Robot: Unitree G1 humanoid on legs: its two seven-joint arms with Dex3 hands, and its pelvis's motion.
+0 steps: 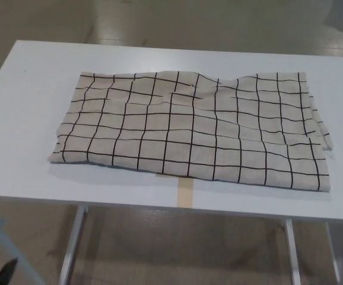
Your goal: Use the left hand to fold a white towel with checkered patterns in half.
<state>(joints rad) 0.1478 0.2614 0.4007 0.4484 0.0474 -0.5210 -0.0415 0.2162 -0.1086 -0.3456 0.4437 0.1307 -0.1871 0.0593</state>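
The towel (190, 126) is spread out across the middle of the white table (23, 113), an off-white cloth ruled with thin black lines into a check, its long side running left to right. It looks doubled over already: along the right edge a second layer peeks out from under the top one, slightly out of line. The surface is not quite smooth, with soft ripples running through the upper middle and a small crease near the top centre. Its near edge sits close to the table's front edge, and a strip of tan tape (185, 192) pokes out from under that edge and runs down to the lip of the table. The left end of the towel lies well in from the table's left side, leaving bare white surface there. Below the tabletop, metal legs (72, 243) stand on a glossy grey floor (177, 243). Down in the bottom left corner a small dark tip (5, 273) just enters the picture, a fingertip of the robot's left hand. No more of the robot's hands can be seen, so whether they are released or clenched cannot be told
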